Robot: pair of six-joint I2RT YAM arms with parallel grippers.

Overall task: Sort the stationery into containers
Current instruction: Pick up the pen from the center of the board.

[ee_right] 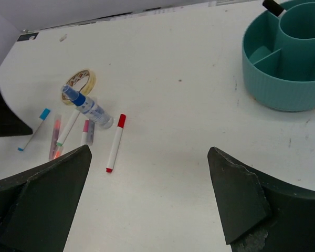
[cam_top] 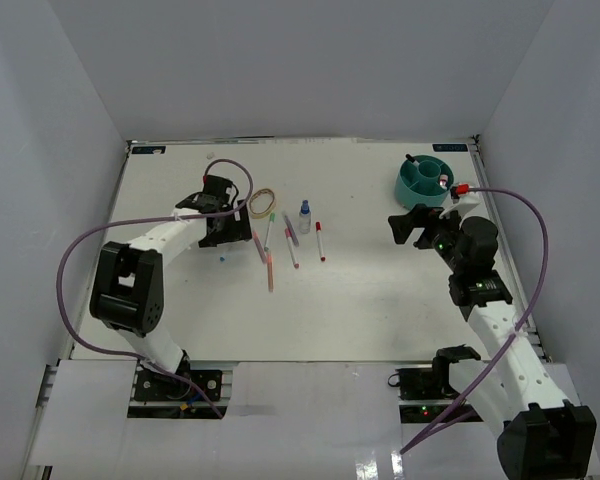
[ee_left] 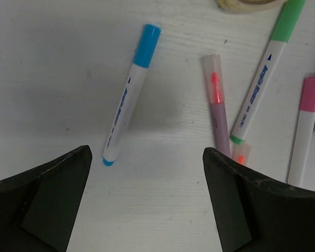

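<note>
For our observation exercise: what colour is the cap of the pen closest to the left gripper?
The pen cap is light blue, clearest in the left wrist view.

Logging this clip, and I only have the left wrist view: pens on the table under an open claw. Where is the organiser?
Observer: The teal organiser stands at the far right corner of the table, outside your frame.
Operator: And the other arm?
Observer: The right claw hovers just on the near side of the organiser, wide open with nothing in it.
Operator: Anything loose that I can't see?
Observer: Yes, a blue-capped bottle and a red-capped pen, both just to the right of the pink-capped pen.
</note>
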